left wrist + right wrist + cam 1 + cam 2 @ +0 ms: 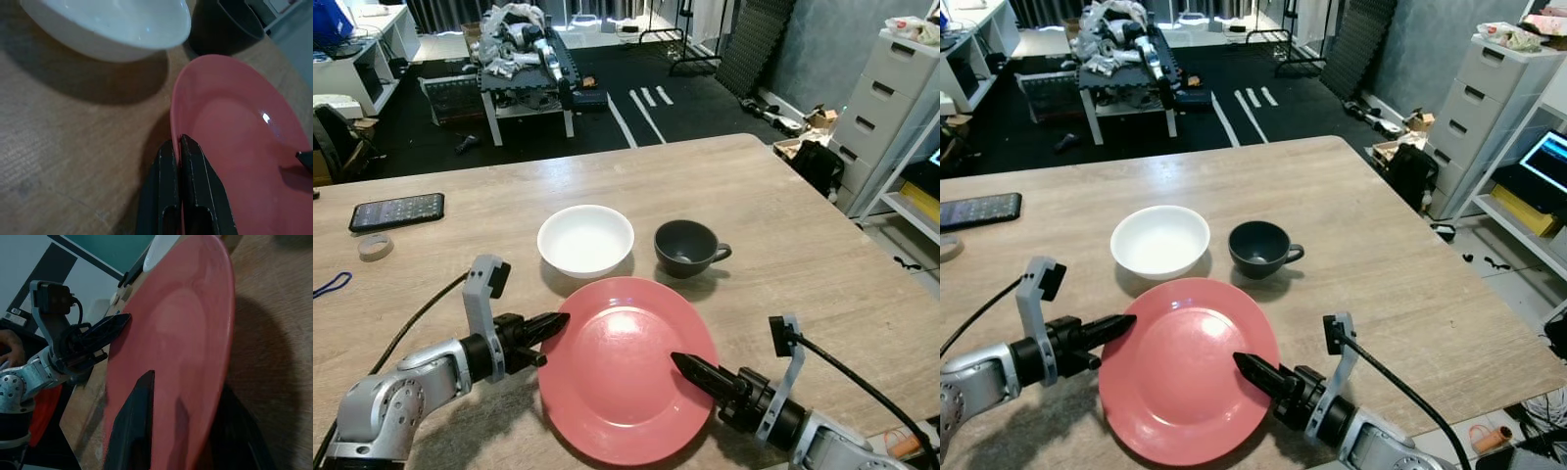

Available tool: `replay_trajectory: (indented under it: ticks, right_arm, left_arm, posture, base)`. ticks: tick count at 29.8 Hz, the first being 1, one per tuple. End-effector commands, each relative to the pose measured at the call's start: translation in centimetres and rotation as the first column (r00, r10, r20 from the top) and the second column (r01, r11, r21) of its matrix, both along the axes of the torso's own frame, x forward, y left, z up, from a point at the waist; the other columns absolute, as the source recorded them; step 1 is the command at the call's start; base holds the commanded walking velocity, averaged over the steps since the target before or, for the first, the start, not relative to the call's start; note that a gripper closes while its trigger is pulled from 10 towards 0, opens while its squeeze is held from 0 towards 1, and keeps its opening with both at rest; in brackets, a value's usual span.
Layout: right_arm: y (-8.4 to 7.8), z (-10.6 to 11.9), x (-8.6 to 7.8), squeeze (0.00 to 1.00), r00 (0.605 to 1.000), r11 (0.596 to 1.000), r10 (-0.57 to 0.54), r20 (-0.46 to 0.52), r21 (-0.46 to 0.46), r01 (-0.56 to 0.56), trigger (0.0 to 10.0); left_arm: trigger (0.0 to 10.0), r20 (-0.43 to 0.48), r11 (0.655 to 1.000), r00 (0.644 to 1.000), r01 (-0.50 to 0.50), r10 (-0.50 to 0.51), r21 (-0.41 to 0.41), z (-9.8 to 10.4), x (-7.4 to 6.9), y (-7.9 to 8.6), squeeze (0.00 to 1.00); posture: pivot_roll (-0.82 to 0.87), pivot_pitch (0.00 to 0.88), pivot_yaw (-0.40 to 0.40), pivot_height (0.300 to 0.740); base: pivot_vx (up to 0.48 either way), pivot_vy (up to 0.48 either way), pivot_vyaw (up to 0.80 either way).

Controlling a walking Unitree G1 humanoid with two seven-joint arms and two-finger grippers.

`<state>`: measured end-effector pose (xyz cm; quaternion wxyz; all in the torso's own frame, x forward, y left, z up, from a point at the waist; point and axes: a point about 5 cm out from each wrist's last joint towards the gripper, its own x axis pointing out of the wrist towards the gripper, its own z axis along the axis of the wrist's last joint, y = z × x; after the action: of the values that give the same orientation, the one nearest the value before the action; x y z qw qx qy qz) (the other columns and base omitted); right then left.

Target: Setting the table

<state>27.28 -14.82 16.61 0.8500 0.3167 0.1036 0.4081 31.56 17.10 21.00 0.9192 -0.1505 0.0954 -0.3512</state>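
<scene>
A red plate (626, 367) is at the near edge of the wooden table (783, 225), with a shadow beneath it. My left gripper (560, 321) pinches the plate's left rim; in the left wrist view its fingers (193, 171) are pressed together on that rim. My right gripper (677, 360) is open around the plate's right side, with one finger (134, 421) on top and the other underneath. Just beyond the plate stand an empty white bowl (585, 238) and, to its right, a dark grey cup (685, 245) with its handle pointing right.
A phone (397, 211), a roll of tape (375, 247) and a blue cord (331, 285) lie on the table's left. The table's right edge drops off to the floor beside a drawer unit (891, 88). A cluttered low table (524, 69) stands beyond.
</scene>
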Motion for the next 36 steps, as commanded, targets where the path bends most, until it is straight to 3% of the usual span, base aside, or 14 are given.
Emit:
replay_trajectory:
  ticks: [1,2,3,17,18,23,24,27,28,29,31,36]
  right_arm:
    - [1.1,0.0,-0.2,0.0,0.999,0.999,0.051,-0.013,0.018,-0.051,0.0]
    - [1.1,0.0,-0.2,0.0,0.999,0.999,0.051,-0.013,0.018,-0.051,0.0]
    - [0.9,0.0,-0.1,0.0,0.999,0.999,0.033,-0.015,0.007,-0.033,0.0]
    - [0.8,-0.1,-0.3,0.0,0.999,0.999,0.037,-0.029,-0.01,-0.037,0.0]
    - [0.7,-0.1,-0.3,0.0,0.999,0.999,0.031,-0.023,-0.013,-0.031,0.0]
    - [0.6,0.1,0.0,0.0,1.0,1.0,0.007,0.002,-0.023,-0.007,0.0]
    - [0.4,0.5,0.3,0.0,0.999,0.999,-0.03,0.044,-0.041,0.032,0.0]
    - [0.3,0.8,0.4,0.0,0.996,0.997,-0.053,0.074,-0.051,0.056,0.0]
    - [-0.4,1.5,0.8,0.0,0.986,0.991,-0.117,0.12,-0.049,0.124,10.0]
    - [-1.6,2.8,1.3,0.0,0.955,0.972,-0.228,0.188,-0.014,0.235,10.0]
    - [-2.1,3.5,1.3,0.0,0.941,0.963,-0.263,0.214,0.003,0.268,10.0]
    - [-3.2,5.5,0.3,0.0,0.933,0.97,-0.241,0.266,0.096,0.223,10.0]
  left_arm:
    - [0.0,-0.024,1.0,1.0,0.01,-0.01,0.02,-0.8,-0.1,-0.5,0.0]
    - [0.0,-0.024,1.0,1.0,0.01,-0.01,0.02,-0.8,-0.1,-0.5,0.0]
    - [10.0,-0.01,1.0,1.0,-0.001,0.001,0.026,-0.6,0.1,-0.3,0.0]
    - [10.0,0.078,0.997,0.995,-0.062,0.058,0.044,0.5,0.7,-0.3,0.0]
    - [10.0,0.094,0.998,0.994,-0.056,0.053,0.029,0.9,0.8,-0.5,1.0]
    - [10.0,0.148,0.998,0.988,-0.056,0.053,0.018,2.1,1.0,-0.6,1.0]
    - [10.0,0.2,0.995,0.977,-0.085,0.074,0.045,3.3,1.0,-0.2,1.0]
    - [10.0,0.226,0.993,0.97,-0.101,0.085,0.062,3.8,0.9,0.1,1.0]
    - [10.0,0.244,0.991,0.966,-0.11,0.09,0.073,4.3,0.5,0.6,0.0]
    - [10.0,0.259,0.989,0.961,-0.121,0.096,0.082,4.9,-0.4,1.4,0.0]
    - [10.0,0.257,0.99,0.962,-0.119,0.096,0.076,5.1,-1.0,1.8,0.0]
    - [10.0,0.23,0.993,0.968,-0.112,0.1,0.038,5.1,-2.9,2.5,0.0]
  posture:
    - [0.04,0.239,0.121,0.74]
    - [0.04,0.239,0.121,0.74]
    - [0.04,0.241,0.12,0.74]
    - [0.05,0.24,0.121,0.74]
    - [0.05,0.24,0.12,0.74]
    - [0.05,0.24,0.121,0.74]
    - [0.05,0.241,0.125,0.74]
    - [0.04,0.239,0.128,0.74]
    - [0.05,0.24,0.131,0.74]
    - [0.05,0.238,0.135,0.74]
    - [0.05,0.237,0.136,0.74]
    - [0.06,0.236,0.136,0.74]
  base:
    - [0.0,0.0,0.0]
    - [0.0,0.0,0.0]
    - [0.0,0.0,0.0]
    - [0.0,0.0,0.0]
    - [0.0,0.0,0.0]
    - [0.0,0.0,0.0]
    - [0.0,0.0,0.0]
    - [0.0,0.0,0.0]
    - [0.0,0.0,0.0]
    - [0.0,0.0,0.0]
    - [0.0,0.0,0.0]
    - [0.0,0.0,0.0]
